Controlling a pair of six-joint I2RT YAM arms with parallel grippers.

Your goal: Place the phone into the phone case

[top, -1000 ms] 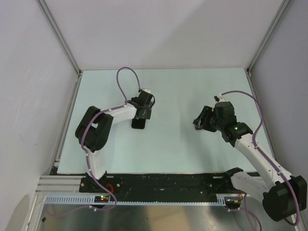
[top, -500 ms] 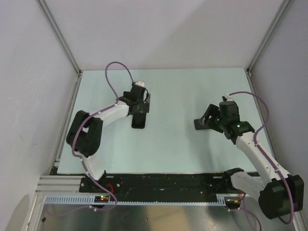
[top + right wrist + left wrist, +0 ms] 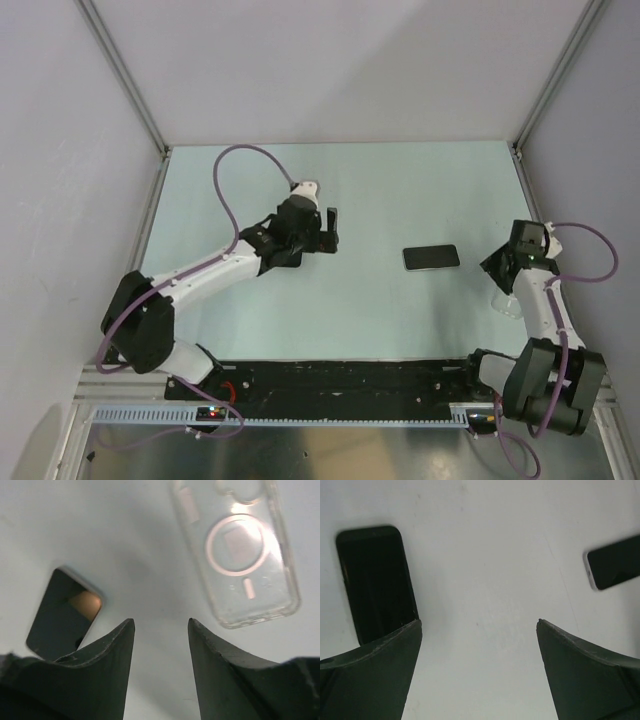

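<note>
A pale mint-green bench [image 3: 380, 190] fills the centre of the overhead view, framed by plain lilac-grey walls [image 3: 330, 60]. At centre right is a glossy black flat phone [image 3: 431, 257] with a thin silver edge. The white robot arms [image 3: 215, 268] have black joints and carry purple cables [image 3: 232, 170].

The left wrist view shows a matte black rounded slab [image 3: 375, 580] at upper left. In the right wrist view, the clear plastic phone case [image 3: 240, 550] at upper right bears a pinkish-white ring and a small bar. The phone's dark screen at lower left carries an orange-tan reflection. The left end effector [image 3: 479, 620] and right end effector [image 3: 161, 619] are dark grey-green.
</note>
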